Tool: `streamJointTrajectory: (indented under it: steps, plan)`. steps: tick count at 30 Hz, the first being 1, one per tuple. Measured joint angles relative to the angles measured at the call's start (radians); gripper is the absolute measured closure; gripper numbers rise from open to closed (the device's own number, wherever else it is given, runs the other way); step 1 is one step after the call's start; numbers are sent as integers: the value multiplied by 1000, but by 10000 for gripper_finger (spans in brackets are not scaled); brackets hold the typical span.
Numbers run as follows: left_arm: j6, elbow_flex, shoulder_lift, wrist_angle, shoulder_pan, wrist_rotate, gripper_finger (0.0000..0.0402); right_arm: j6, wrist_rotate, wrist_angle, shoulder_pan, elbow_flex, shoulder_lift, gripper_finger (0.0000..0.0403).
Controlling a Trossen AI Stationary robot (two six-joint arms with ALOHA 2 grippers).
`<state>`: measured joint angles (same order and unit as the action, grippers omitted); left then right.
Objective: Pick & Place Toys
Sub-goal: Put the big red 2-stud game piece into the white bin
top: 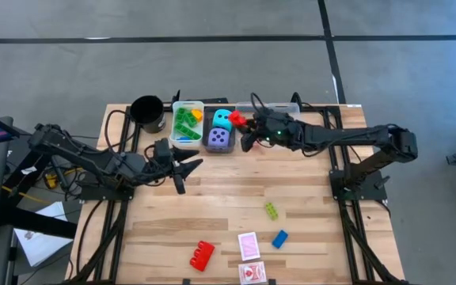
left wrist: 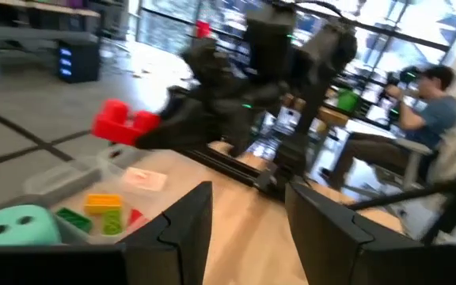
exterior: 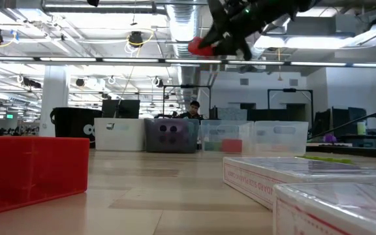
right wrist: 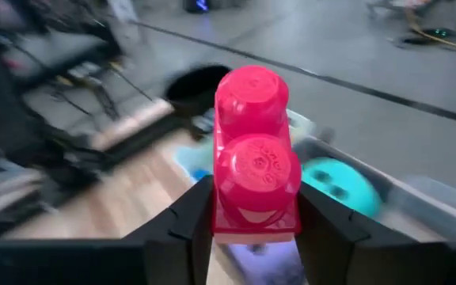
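Above the back edge of the worktop [top: 212, 214], the right gripper [top: 242, 127] pinches a red brick [top: 237, 119] between its fingers [right wrist: 182, 229], holding it in the air beside a cyan die [top: 222, 119] and a purple die [top: 219, 139] in a bin [top: 232, 141]. The left gripper [top: 188, 170] hovers nearby with its fingers [left wrist: 182, 229] spread and nothing between them. Near the front edge lie another red brick [top: 201, 255], a green brick [top: 271, 210], a blue brick [top: 279, 238] and two red-white boxed decks of cards [top: 249, 245].
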<state>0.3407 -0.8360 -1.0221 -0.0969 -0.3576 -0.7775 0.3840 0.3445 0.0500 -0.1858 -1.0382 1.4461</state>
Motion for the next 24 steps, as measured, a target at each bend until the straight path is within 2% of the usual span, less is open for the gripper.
streamJointTrajectory:
  steps: [6,9,12,15,17,20,24]
  plan:
    - [14,0,48,1,0,-137,247,2,-107,121,-22,-35,101,271]
    - [49,0,87,5,0,-169,247,-15,-171,71,-33,-117,165,268]
    - [177,0,120,35,0,-238,247,-92,-215,16,-20,-229,221,265]
    - [410,0,156,137,14,-266,247,-214,-220,-57,13,-361,254,267]
    - [599,-1,180,222,39,-220,247,-309,-220,-144,44,-448,263,269]
    - [810,-1,211,329,80,-62,247,-430,-218,-237,97,-555,261,267]
    - [903,-1,224,406,144,141,247,-471,-217,-315,151,-636,253,264]
